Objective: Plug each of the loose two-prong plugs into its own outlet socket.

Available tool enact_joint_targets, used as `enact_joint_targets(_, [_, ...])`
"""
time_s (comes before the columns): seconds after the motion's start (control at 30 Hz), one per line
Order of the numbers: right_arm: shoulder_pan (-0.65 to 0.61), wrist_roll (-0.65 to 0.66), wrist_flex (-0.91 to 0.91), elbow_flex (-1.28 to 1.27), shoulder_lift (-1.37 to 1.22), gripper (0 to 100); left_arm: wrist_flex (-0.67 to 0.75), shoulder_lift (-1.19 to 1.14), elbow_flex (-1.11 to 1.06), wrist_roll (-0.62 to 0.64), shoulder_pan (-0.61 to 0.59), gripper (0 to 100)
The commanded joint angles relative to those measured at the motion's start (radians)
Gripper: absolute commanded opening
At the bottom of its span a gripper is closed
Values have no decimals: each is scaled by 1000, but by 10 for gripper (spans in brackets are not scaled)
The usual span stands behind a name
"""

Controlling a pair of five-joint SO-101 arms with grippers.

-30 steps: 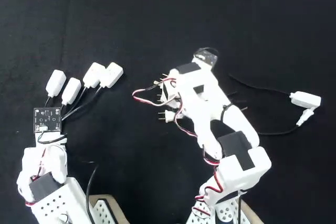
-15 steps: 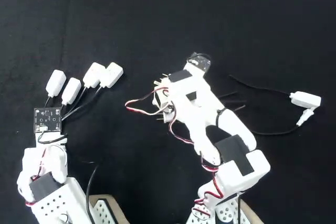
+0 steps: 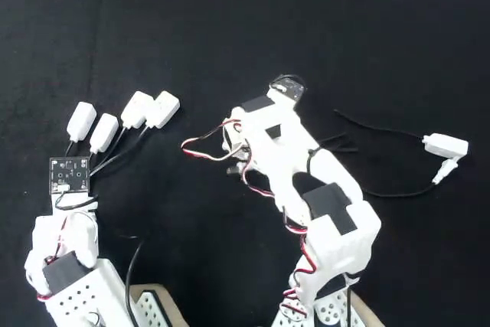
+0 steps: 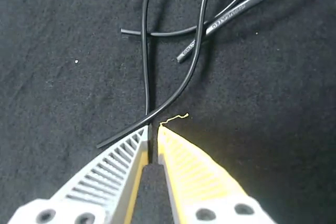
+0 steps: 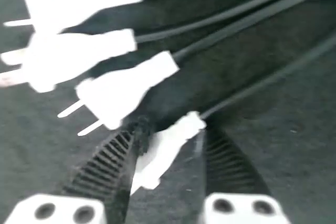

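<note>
Several white outlet sockets (image 3: 103, 132) lie in a fan at the left of the black table, their black cables (image 4: 195, 51) running toward my left gripper (image 3: 87, 177). That gripper (image 4: 153, 132) is shut on one thin black cable. Near the table's middle my right gripper (image 3: 236, 154) hovers over a cluster of white two-prong plugs. In the right wrist view it (image 5: 168, 129) stands open with one white plug (image 5: 164, 149) lying slantwise between its fingers. A second plug (image 5: 122, 91) and two more (image 5: 77, 56) lie just beyond it, prongs showing.
One more white connector (image 3: 445, 145) with a black cord lies at the far right. Red and white servo wires (image 3: 205, 151) loop beside the right arm. Black cloth (image 3: 230, 36) covers the table; the far half is bare.
The right arm has swung left and lower over the plug cluster, covering the plugs whose prongs showed beside it. The left arm and the sockets have stayed put.
</note>
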State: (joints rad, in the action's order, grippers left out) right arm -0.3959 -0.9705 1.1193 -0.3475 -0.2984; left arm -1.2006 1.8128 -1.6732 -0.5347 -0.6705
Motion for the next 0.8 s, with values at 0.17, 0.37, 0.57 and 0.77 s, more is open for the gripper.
enact_joint_targets(0.17, [17,14,189,111,-18,13,-2,9,1,-11,25,48])
enact_joint_targets(0.37, [14,215,381,211,-16,12,-2,9,1,-11,25,49])
enact_joint_targets(0.57, [18,621,425,266,-16,11,-2,9,1,-11,27,50])
enact_joint_targets(0.77, [127,878,468,383,-16,11,-2,9,1,-9,27,50])
